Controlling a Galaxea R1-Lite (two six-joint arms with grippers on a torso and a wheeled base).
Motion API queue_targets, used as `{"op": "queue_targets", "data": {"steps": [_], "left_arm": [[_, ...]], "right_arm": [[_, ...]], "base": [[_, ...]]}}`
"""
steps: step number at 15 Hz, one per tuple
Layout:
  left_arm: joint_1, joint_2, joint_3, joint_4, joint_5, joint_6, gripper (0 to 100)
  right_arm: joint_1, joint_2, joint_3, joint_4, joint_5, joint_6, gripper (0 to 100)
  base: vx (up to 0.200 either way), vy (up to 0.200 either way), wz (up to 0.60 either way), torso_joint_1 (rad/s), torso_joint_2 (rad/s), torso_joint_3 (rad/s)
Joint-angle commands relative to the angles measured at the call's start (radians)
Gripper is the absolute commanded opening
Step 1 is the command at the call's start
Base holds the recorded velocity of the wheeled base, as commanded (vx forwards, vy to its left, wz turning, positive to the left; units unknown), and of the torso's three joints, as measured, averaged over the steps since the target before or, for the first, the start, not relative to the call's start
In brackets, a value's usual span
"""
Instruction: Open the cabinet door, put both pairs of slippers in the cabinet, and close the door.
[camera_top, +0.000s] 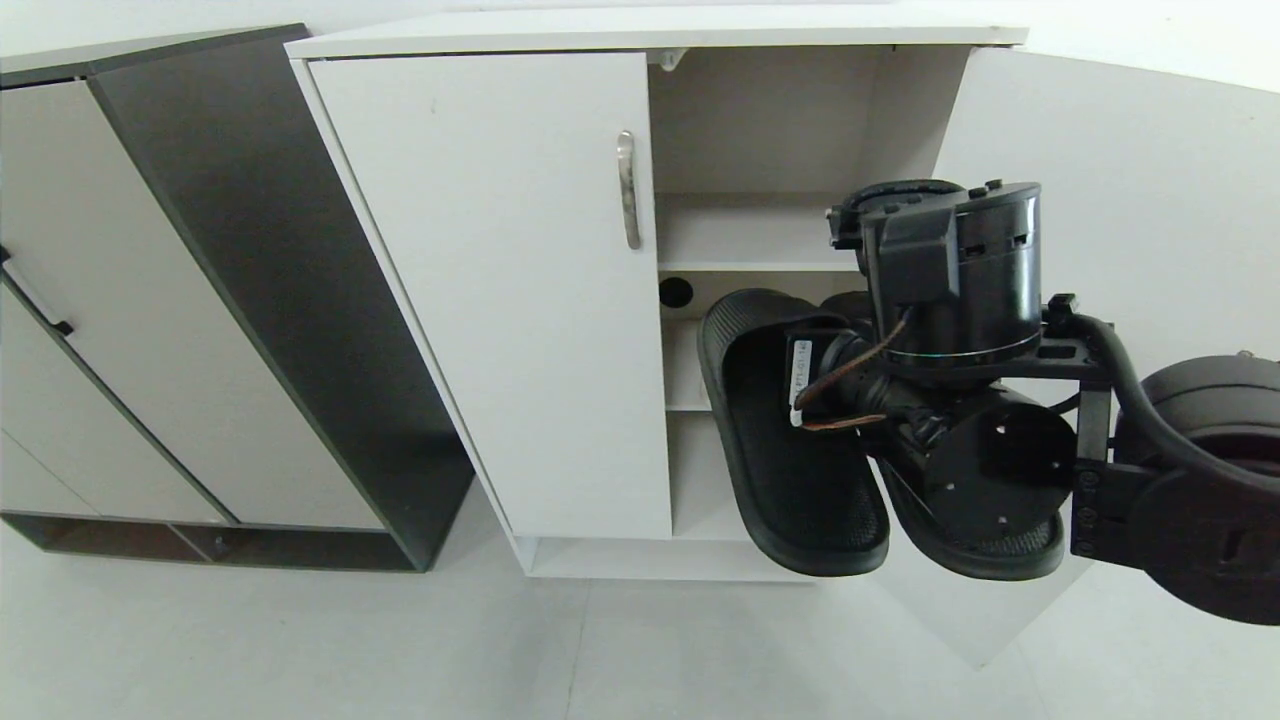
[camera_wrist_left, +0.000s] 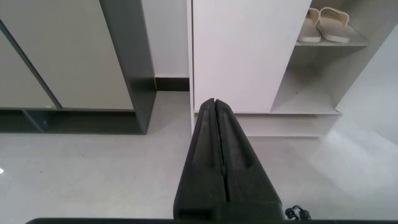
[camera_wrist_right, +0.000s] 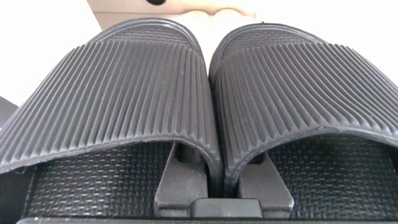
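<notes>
Head view, progress: the right door of the cabinet is swung open. The black slippers are held before the open compartment, not yet on a shelf.
Head view, hidden: the shelves behind are largely covered by the right arm.
Left wrist view, tool: the left gripper is pressed together, with nothing in it.
Left wrist view, progress: the beige slippers are laid on a shelf inside.
Right wrist view, tool: the right gripper is clamped on the black pair's adjoining inner walls.
Right wrist view, cut off: the heels.
Left to do, as judged: shelving the black pair and closing the door.
</notes>
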Motion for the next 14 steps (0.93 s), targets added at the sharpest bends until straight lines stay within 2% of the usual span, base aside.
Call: {"op": "queue_targets", "data": {"steps": [1, 3, 10, 14], "left_arm": [[0.0, 0.0, 0.0, 0.0, 0.0, 0.004, 0], [0.0, 0.0, 0.0, 0.0, 0.0, 0.001, 0], [0.0, 0.0, 0.0, 0.0, 0.0, -0.004, 0], [0.0, 0.0, 0.0, 0.0, -0.001, -0.004, 0]], "right_arm": [[-0.002, -0.013, 0.006, -0.001, 0.015, 0.002, 0], [-0.004, -0.013, 0.007, -0.001, 0.013, 0.002, 0], [-0.008, -0.005, 0.024, -0.004, 0.013, 0.005, 0], [-0.01, 0.006, 0.049, -0.055, 0.013, -0.003, 0]], "base": [[0.0, 0.0, 0.0, 0.0, 0.0, 0.0], [0.0, 0.0, 0.0, 0.0, 0.0, 0.0], [0.2, 0.0, 0.0, -0.002, 0.0, 0.003], [0.2, 0.0, 0.0, 0.001, 0.0, 0.002]]}}
